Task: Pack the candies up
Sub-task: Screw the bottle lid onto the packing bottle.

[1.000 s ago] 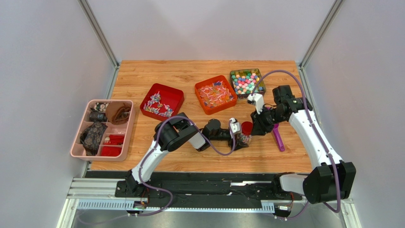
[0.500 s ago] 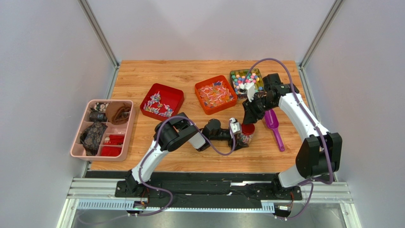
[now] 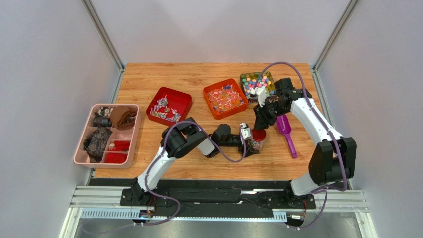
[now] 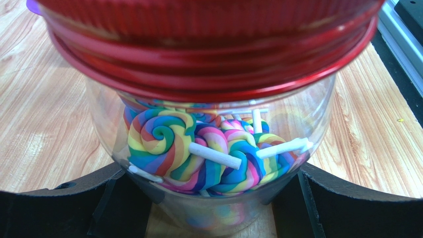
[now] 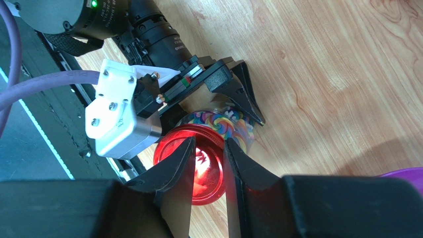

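The candies [image 4: 164, 144] I can see best are rainbow-swirled lollipops, packed into a clear jar [image 4: 308, 119] that sits squarely between the fingers of the left gripper [image 4: 211, 206]; those fingers [image 4: 64, 208] are spread wide and press the jar's lower wall from either side, so the jar is held. The lollipops lie on their sides, flat discs facing out through the glass toward the wrist; their short white sticks point in mixed directions, some slanting and one standing upright in the wrist view. Each disc is a tight spiral of red, yellow, green, blue and pink bands.

A red lid [image 4: 208, 44] sits on the jar's mouth, above the left fingers. The right gripper [image 5: 209, 148] hangs directly over that lid, its fingers [image 5: 174, 171] drawn nearly together with only a thin slit between, the lid glowing red through it; whether the tips touch the lid is hard to say from here. A purple scoop [image 3: 287, 135] lies on the table [image 3: 164, 79] just beside the right fingers.
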